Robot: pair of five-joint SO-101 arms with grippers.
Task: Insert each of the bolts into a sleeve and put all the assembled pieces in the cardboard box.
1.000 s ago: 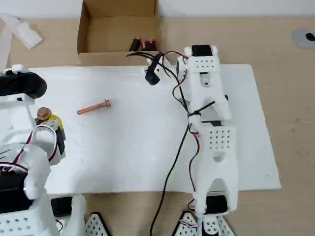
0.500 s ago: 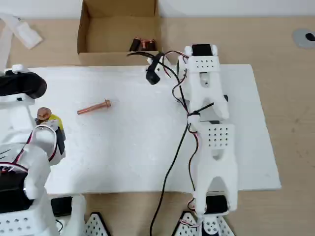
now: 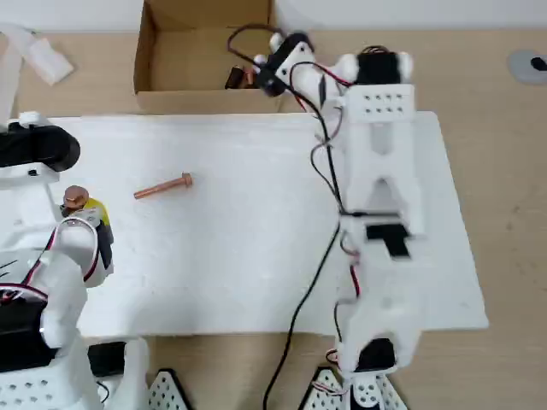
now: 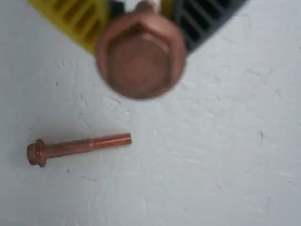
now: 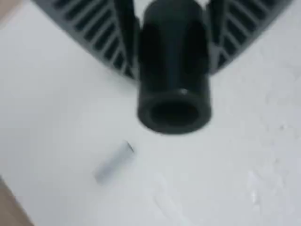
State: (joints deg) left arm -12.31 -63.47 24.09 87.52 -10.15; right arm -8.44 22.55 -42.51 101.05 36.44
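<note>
High view: how far along was it?

Partway. Pieces (image 3: 238, 79) lay in the box (image 3: 147, 60); a bolt (image 3: 164, 187) lay loose on the foam (image 3: 239, 248). Left claw (image 3: 81, 205) clamped a second bolt (image 4: 140, 59); right claw (image 3: 272, 73), by the box, a sleeve (image 5: 174, 80).

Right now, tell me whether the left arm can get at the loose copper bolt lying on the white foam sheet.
Reach, probably yes: bare white foam sheet lies between the left end effector and the loose copper bolt. Gripping, likely not: it holds another copper bolt.
</note>
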